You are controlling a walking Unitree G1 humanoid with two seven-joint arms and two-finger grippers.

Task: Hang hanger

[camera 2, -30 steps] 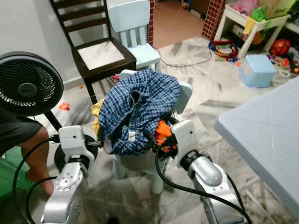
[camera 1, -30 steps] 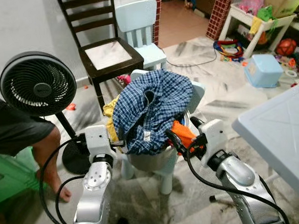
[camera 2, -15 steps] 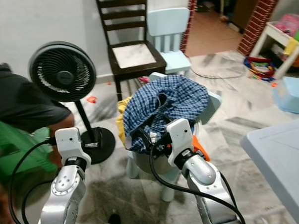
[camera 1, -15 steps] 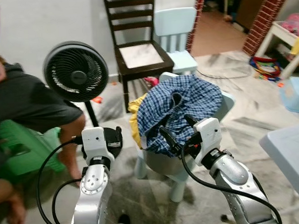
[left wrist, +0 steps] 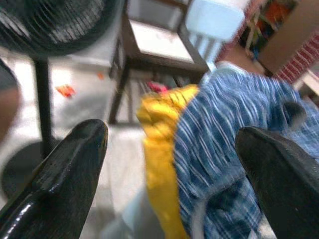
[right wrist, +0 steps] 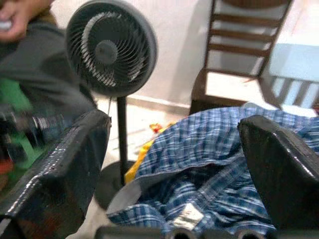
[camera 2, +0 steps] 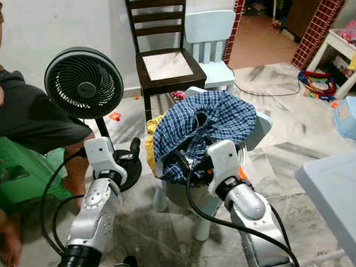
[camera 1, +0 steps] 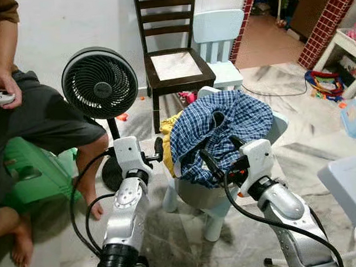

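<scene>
A blue plaid shirt (camera 1: 222, 122) lies heaped over a grey tub (camera 1: 195, 195) that stands on a pale-blue child's chair (camera 1: 276, 126). Yellow cloth (camera 1: 166, 140) hangs out of the tub on its left side. My left gripper (camera 1: 158, 151) is open, level with the yellow cloth and just left of it; the left wrist view has its fingers (left wrist: 65, 169) wide apart around cloth and shirt. My right gripper (camera 1: 220, 155) is open against the shirt's front edge, with the shirt (right wrist: 219, 144) between its spread fingers. A bit of orange (camera 2: 242, 173) peeks out by the right wrist.
A black standing fan (camera 1: 99, 84) is at my left front, with a dark wooden chair (camera 1: 175, 62) and a second pale-blue chair (camera 1: 218, 31) behind the tub. A person (camera 1: 30, 122) sits on a green stool at the left. A white table corner (camera 1: 351, 185) juts in at the right.
The camera has shifted a little. My left arm has come forward, bringing its fingers beside the yellow cloth. The right gripper stays at the shirt's front.
</scene>
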